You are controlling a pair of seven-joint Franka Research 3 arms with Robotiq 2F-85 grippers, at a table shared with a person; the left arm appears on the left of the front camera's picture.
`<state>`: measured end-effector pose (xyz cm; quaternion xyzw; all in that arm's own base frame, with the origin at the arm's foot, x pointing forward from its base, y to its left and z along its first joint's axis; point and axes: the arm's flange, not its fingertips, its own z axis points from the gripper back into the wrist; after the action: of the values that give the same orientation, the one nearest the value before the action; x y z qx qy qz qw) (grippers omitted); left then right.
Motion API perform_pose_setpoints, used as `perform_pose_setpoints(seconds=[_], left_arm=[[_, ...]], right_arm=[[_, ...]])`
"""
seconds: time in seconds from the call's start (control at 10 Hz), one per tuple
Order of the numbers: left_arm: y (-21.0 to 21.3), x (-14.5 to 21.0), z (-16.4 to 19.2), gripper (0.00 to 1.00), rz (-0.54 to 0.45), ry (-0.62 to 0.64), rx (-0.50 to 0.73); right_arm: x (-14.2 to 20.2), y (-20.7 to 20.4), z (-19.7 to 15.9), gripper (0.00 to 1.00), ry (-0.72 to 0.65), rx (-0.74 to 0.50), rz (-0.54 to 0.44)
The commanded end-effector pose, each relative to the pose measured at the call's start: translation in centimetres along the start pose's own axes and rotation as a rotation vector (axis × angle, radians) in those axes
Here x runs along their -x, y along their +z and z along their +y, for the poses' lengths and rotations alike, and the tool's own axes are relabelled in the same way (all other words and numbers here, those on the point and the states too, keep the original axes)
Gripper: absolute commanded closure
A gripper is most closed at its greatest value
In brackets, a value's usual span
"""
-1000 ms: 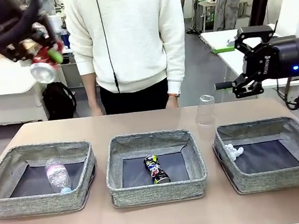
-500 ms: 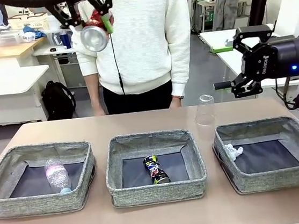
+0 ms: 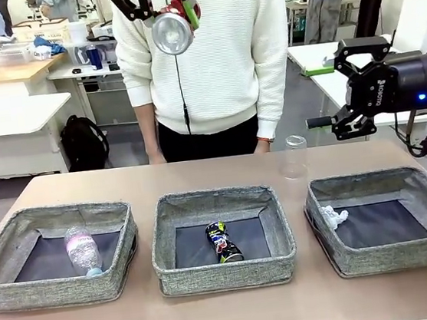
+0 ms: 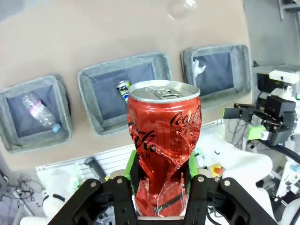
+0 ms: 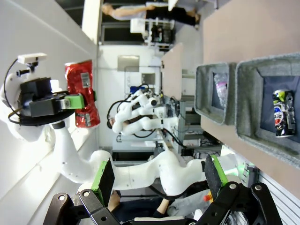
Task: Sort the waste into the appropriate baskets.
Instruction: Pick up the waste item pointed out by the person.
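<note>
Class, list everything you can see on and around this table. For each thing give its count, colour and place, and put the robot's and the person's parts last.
table: one, light brown, across the front view.
baskets: three, grey woven, side by side on the table.
bottle: one, clear, lying in the left basket.
dark can: one, multicoloured and crushed, in the middle basket.
paper ball: one, white, in the right basket.
cup: one, clear, on the table behind the baskets.
red can: one, red and dented, held high above the table.
bag: one, black, on the floor beyond the table.
person: one, white sweater, at the far side.
left end effector: black with green pads, shut on the red can.
right end effector: black, open, above the table's right side.
</note>
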<state>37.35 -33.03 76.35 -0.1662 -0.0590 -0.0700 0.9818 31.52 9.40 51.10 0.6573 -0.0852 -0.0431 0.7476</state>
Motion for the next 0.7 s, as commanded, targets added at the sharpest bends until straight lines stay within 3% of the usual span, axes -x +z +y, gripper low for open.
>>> perform_pose_setpoints(seconds=[0.0, 0.6], left_arm=[[0.24, 0.52, 0.81, 0.56, -0.026, 0.004, -0.023], [0.24, 0.52, 0.81, 0.56, -0.026, 0.004, -0.023]], right_arm=[[-0.09, -0.03, 0.32, 0.00, -0.009, -0.001, 0.005], [-0.09, -0.03, 0.32, 0.00, -0.009, -0.001, 0.005]])
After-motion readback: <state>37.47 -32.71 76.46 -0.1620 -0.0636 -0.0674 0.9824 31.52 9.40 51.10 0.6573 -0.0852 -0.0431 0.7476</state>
